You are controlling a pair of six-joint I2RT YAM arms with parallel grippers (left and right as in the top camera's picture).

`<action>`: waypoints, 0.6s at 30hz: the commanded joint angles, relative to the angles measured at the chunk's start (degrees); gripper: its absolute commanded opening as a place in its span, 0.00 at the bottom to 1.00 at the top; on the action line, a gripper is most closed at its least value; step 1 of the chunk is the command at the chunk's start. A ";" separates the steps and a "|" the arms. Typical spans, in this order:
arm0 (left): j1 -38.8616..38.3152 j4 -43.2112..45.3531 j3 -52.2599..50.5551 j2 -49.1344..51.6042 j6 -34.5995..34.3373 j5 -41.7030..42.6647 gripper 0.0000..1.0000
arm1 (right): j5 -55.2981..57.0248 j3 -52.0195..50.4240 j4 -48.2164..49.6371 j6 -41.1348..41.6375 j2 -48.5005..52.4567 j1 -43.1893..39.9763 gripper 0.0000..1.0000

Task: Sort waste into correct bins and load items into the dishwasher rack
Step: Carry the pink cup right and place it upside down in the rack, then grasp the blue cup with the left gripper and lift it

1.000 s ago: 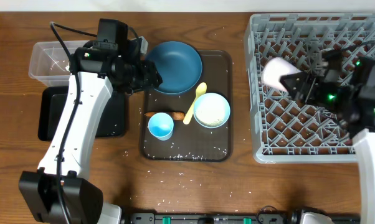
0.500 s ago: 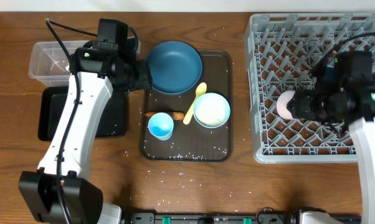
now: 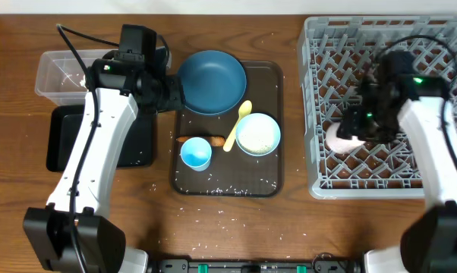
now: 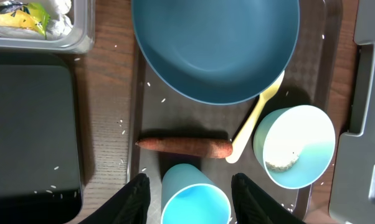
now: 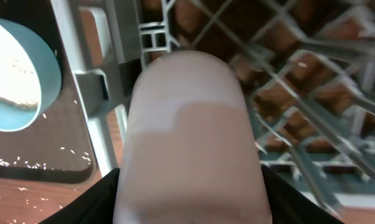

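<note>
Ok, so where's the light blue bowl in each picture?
Overhead: the bowl is near the middle, on the right part of the brown tray.
Left wrist: the bowl is at the lower right.
Right wrist: the bowl is cut off at the left edge, left of the pink cup.
Shared landmark: the brown tray under it.

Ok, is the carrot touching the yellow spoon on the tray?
Touching. The left wrist view shows the handle end of the spoon lying against one end of the carrot, with no gap between them.
</note>
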 commanded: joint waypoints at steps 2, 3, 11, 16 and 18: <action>-0.02 -0.35 -1.01 0.00 0.94 -0.94 0.45 | 0.13 -0.09 0.00 -0.94 3.50 1.70 0.52; -0.02 -0.42 -1.03 0.00 0.96 -0.94 0.45 | 0.11 -0.09 0.11 -0.90 3.93 1.84 0.52; -0.02 -1.25 -1.03 0.00 0.94 -0.92 0.45 | 0.09 1.81 -0.79 -0.90 2.71 1.99 0.99; -0.50 -2.75 -1.62 0.00 0.96 -0.92 0.46 | 0.15 10.91 -6.25 -1.44 0.63 1.51 0.99; -1.09 -2.49 -2.73 0.00 0.96 -0.94 0.46 | 0.15 14.67 -7.58 -1.60 -0.31 1.60 0.99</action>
